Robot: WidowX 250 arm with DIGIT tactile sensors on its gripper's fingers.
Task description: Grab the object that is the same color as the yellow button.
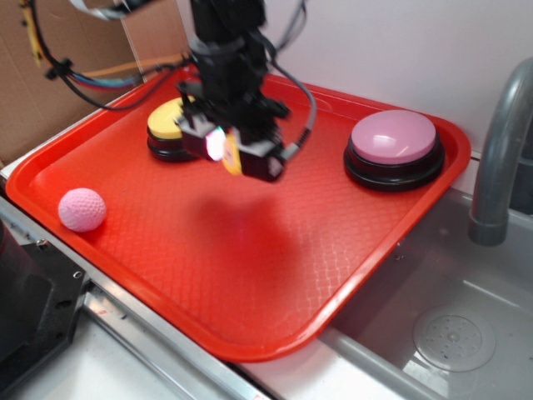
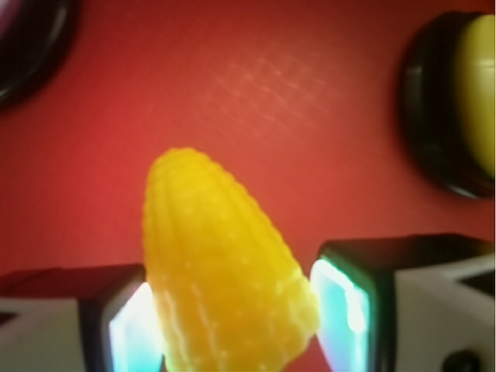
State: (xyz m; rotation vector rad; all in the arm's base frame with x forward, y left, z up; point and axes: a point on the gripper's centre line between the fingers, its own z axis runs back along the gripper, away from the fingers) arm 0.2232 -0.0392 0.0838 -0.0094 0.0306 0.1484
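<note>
Wrist view is putting the toy corn right up against the lens: I am holding the stubby yellow cone with its ribbed kernel rows between my fingers, one glowing pad pressing on each side and the narrow tip pointing away from me. The fingers are closing narrowly on the corn, with no gap showing on either side. Beyond the tip, the red tray is lying out of focus, which I am reading as the corn hanging above it rather than resting on it. At the right edge, the yellow button is sitting on its black base, and a dark rim at the top left corner is probably the other button, though I cannot tell for certain.

From the exterior view, going from the front of the scene backwards: the pink dimpled ball is resting near the tray's left front edge, well apart from me. Farther in, my gripper is hanging over the middle of the tray, and a sliver of yellow is showing between the fingers. A shadow is falling on the tray below, apart from me, so I am judging the corn to be lifted clear. Behind me, the yellow button is partly hidden, and the pink-purple button is standing at the far right.

By my reckoning, the matching object is chosen and gripped, so the grab is essentially done; only keeping it secure is remaining.
</note>
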